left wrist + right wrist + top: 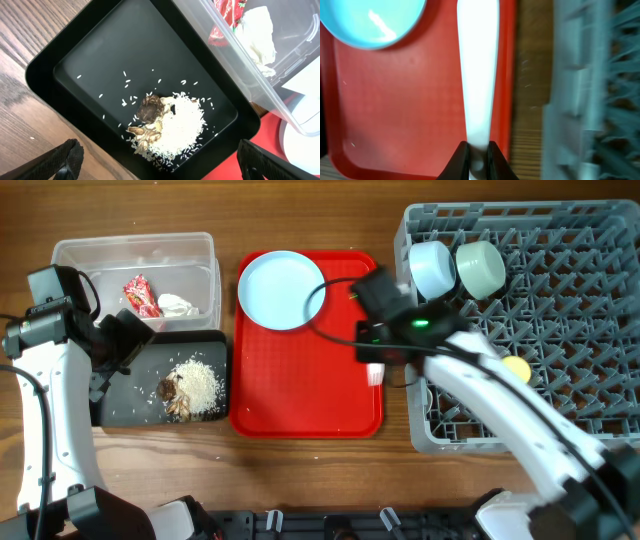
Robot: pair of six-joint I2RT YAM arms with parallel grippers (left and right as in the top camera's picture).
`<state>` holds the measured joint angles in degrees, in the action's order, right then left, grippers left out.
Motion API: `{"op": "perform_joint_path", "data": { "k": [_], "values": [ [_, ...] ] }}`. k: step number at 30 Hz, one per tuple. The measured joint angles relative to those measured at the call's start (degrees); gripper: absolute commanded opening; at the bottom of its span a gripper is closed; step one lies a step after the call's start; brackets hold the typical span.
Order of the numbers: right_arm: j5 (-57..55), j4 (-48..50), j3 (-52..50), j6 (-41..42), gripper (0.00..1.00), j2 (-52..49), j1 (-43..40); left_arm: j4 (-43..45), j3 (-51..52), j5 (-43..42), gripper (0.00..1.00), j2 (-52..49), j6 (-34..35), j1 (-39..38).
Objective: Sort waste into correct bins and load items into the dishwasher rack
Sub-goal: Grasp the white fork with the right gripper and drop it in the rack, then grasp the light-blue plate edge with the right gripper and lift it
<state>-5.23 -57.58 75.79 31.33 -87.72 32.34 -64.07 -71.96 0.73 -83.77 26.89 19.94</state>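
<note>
My right gripper (374,360) (477,150) is shut on the handle of a white plastic cutlery piece (377,375) (477,75), over the red tray's right edge beside the grey dishwasher rack (560,410) (600,90). I cannot tell whether it is the fork or the spoon. The pale blue plate (282,288) (375,20) lies on the red tray. The blue bowl (433,268), green bowl (480,266) and yellow cup (516,367) sit in the rack. My left gripper (128,340) (160,170) is open above the black tray (130,405) (100,60), which holds rice scraps (195,385) (175,125). The red wrapper (140,295) (227,15) and tissue (177,305) (260,35) lie in the clear tub (130,248) (260,85).
The red serving tray (300,390) (395,100) sits between the bins and the rack. A strip of bare wood separates the tray from the rack. The second cutlery piece is not in view.
</note>
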Motion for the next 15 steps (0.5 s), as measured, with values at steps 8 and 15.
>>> {"op": "perform_joint_path", "data": {
  "k": [8, 15],
  "values": [
    [-1.92, -9.05, -2.45, -10.75, 0.05, 2.89, -15.34, 0.02, 0.00, 0.00, 1.00, 0.00, 0.02, 0.00],
    [-2.12, -4.00, -6.23, -12.96, 0.37, 1.27, -15.56, 0.02, 0.00, 0.00, 1.00, 0.00, 0.00, 0.00]
  ]
}}
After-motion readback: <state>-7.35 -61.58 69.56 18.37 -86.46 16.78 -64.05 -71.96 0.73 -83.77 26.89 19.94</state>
